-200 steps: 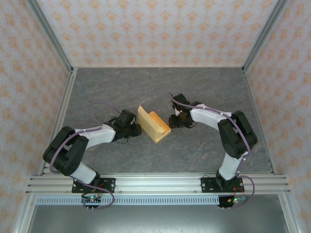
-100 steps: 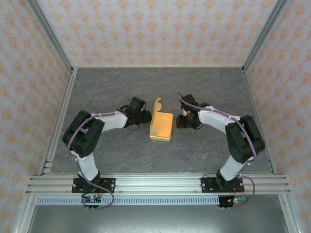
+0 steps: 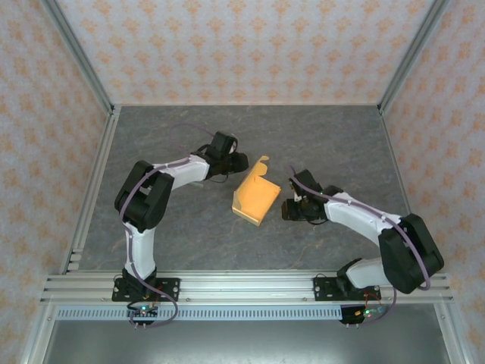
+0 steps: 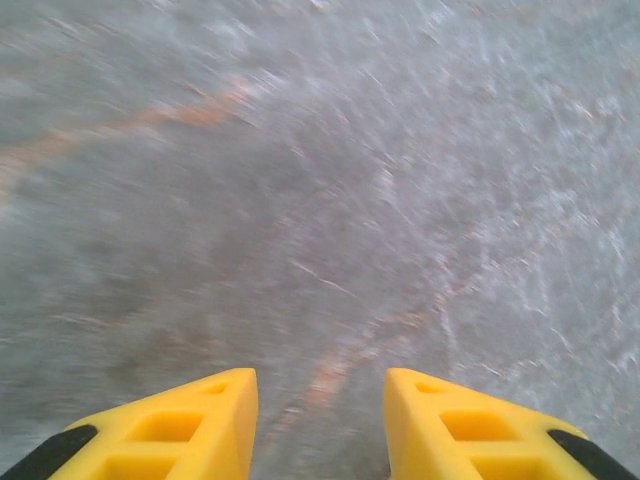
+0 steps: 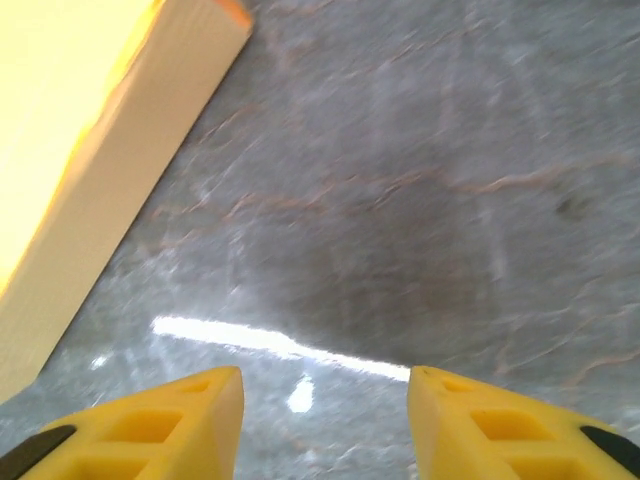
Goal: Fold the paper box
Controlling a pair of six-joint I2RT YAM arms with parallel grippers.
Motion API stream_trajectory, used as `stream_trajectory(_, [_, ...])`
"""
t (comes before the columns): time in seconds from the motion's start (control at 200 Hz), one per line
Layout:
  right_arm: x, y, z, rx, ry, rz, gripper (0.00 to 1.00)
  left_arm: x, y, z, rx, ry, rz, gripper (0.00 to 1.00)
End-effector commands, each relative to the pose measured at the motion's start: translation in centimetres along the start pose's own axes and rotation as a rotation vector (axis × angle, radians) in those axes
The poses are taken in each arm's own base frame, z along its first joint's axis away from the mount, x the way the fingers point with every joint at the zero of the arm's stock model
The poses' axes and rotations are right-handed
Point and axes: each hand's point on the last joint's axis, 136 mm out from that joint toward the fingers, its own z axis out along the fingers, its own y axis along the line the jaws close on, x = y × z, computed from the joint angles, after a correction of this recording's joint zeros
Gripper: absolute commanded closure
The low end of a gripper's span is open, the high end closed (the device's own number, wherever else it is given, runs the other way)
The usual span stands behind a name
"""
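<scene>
The paper box (image 3: pixel 255 199) is seen lying in the middle of the grey table (image 3: pixel 189 250). It is orange-yellow and is turned a little crooked. One flap (image 3: pixel 261 165) is stood up along the left side of the box, and a small notch is cut into the top of it.

The left arm (image 3: pixel 140 199) is bent at the elbow to the left of the box, and from there it is stretched out low toward the box's far left corner. A thin purple cable (image 3: pixel 163 168) is run along this arm. The left gripper (image 3: pixel 236 161) is held near that corner, with a bit of bare table left between it and the box. In the left wrist view its yellow fingers (image 4: pixel 200 420) are spread apart over the grey table, and nothing is gripped between them.

The right arm (image 3: pixel 379 224) is folded at the elbow well to the right of the box, and its long white part is laid out low toward the box. The right gripper (image 3: pixel 292 206) is placed just beside the box's right side; whether the box is touched cannot be told. In the right wrist view its yellow fingers (image 5: pixel 190 410) are parted wide with only table between them, and a side of the box is seen to the upper left of the fingers.
</scene>
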Motion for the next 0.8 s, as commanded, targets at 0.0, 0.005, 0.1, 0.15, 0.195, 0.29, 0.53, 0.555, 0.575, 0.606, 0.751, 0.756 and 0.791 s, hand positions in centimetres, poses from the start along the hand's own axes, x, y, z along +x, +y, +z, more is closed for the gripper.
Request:
stream_trajectory(0.0, [0.1, 2.7, -0.1, -0.091, -0.053, 0.019, 0.55, -3.3, 1.6, -4.8, -0.065, -0.093, 0.006, 0.61])
stream_trajectory(0.005, [0.0, 2.9, -0.1, -0.096, -0.056, 0.018, 0.55, -3.3, 1.7, -4.8, -0.069, -0.093, 0.018, 0.61])
stream_trajectory(0.1, [0.4, 4.9, 0.3, -0.135, -0.067, -0.004, 0.58, -3.9, 2.9, -7.3, -0.103, -0.131, 0.028, 0.6])
stream_trajectory(0.15, [0.6, 6.0, 0.5, -0.157, -0.068, -0.016, 0.6, -4.2, 3.4, -8.5, -0.111, -0.151, 0.023, 0.59])
stream_trajectory(0.195, [0.8, 6.8, 0.8, -0.175, -0.065, -0.023, 0.63, -4.2, 3.9, -9.5, -0.123, -0.165, 0.025, 0.59])
stream_trajectory(0.29, [1.3, 8.4, 1.3, -0.21, -0.058, -0.043, 0.68, -4.3, 5.3, -11.6, -0.174, -0.189, 0.034, 0.57])
stream_trajectory(0.53, [1.6, 11.2, 2.4, -0.26, -0.063, -0.068, 0.75, -4.6, 6.8, -14.4, -0.205, -0.233, 0.025, 0.56])
stream_trajectory(0.555, [1.4, 11.4, 2.5, -0.266, -0.067, -0.067, 0.76, -4.5, 6.8, -14.4, -0.206, -0.232, 0.026, 0.56])
stream_trajectory(0.575, [1.3, 11.6, 2.6, -0.271, -0.071, -0.067, 0.76, -4.5, 6.8, -14.5, -0.206, -0.232, 0.027, 0.56])
stream_trajectory(0.606, [1.1, 11.9, 2.6, -0.276, -0.077, -0.065, 0.76, -4.5, 6.8, -14.6, -0.206, -0.231, 0.03, 0.56])
stream_trajectory(0.751, [-0.2, 12.5, 3.2, -0.275, -0.117, -0.041, 0.77, -4.1, 7.6, -14.8, -0.234, -0.236, 0.033, 0.56])
stream_trajectory(0.756, [-0.2, 12.5, 3.2, -0.275, -0.119, -0.039, 0.77, -4.1, 7.6, -14.8, -0.235, -0.237, 0.033, 0.56])
stream_trajectory(0.791, [-0.6, 12.6, 3.3, -0.276, -0.133, -0.034, 0.78, -3.9, 7.9, -14.8, -0.244, -0.235, 0.033, 0.56])
